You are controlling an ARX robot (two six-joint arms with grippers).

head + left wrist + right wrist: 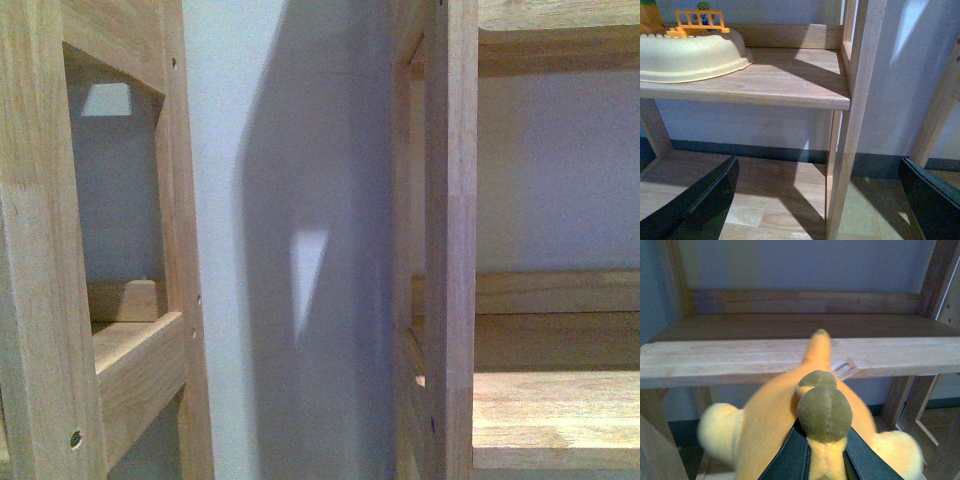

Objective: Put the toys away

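Plush toy (785, 410), soft, lumpy, orange-yellow, sits clamped between dark right fingers (789, 461).

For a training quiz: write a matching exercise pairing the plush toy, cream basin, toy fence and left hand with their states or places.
1 plush toy
2 cream basin
3 toy fence
4 left hand

A open, empty
B on the wooden shelf
C clamped in the right hand
D orange, at the basin's top

Pairs: 1-C, 2-B, 3-D, 4-A
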